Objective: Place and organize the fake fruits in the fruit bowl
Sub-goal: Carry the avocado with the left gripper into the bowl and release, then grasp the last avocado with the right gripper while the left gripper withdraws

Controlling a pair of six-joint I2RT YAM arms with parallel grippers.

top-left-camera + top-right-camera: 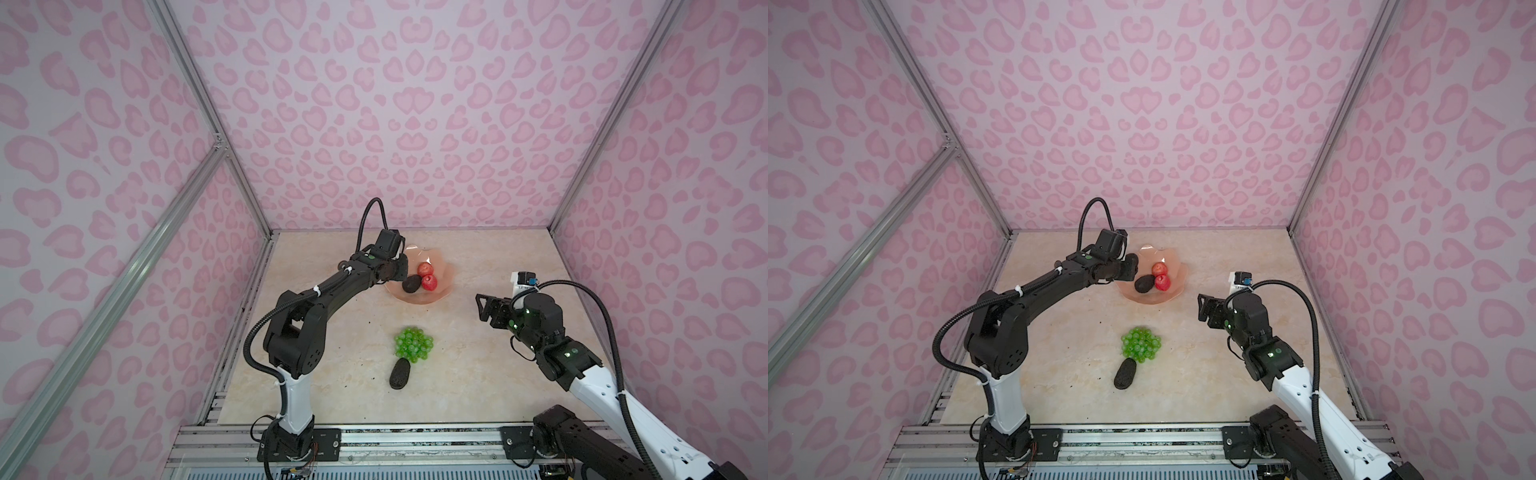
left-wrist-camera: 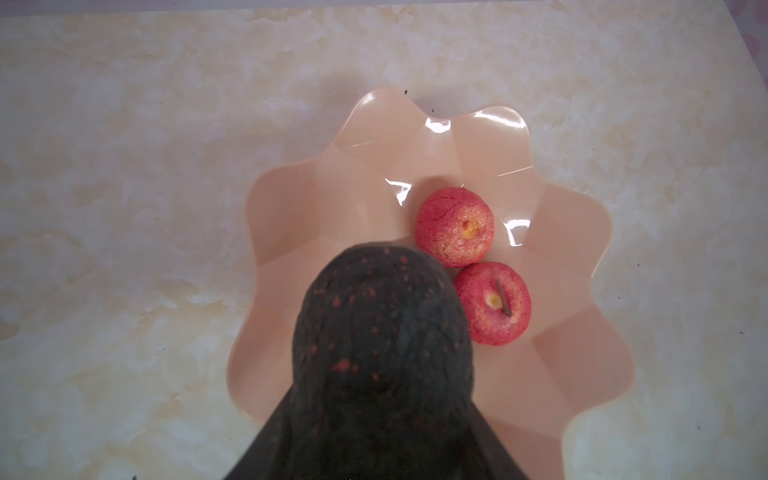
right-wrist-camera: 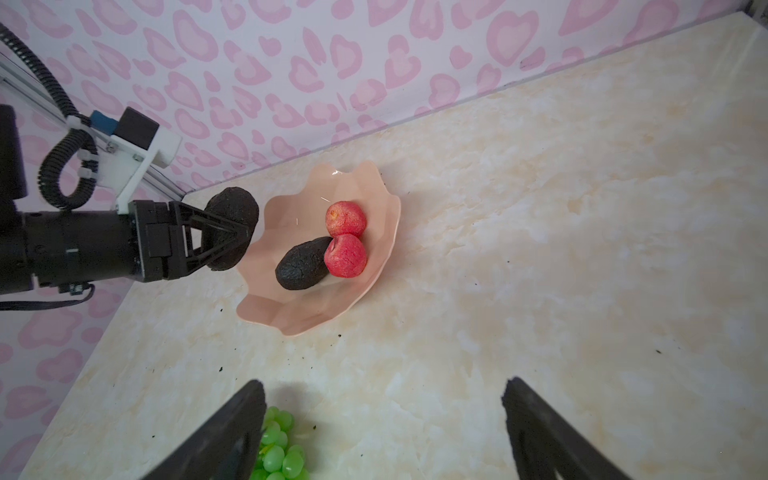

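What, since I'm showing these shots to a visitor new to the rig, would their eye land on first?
Most striking is the left claw shut on a dark avocado over the rim of the peach fruit bowl, where two red apples and another avocado lie. Nearer the camera, bright green grapes and a third avocado wait on the marble table, with the open right claw hovering nearby.

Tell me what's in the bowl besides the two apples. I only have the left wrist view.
Observer: One avocado lies in the fruit bowl, against one apple. The held avocado blocks it from you.
Operator: What's left on the table?
Observer: The grapes and another avocado, close together, nearer the arm bases than the bowl.
Operator: Right arm?
Observer: The right gripper is open and empty, off to the right of the bowl.
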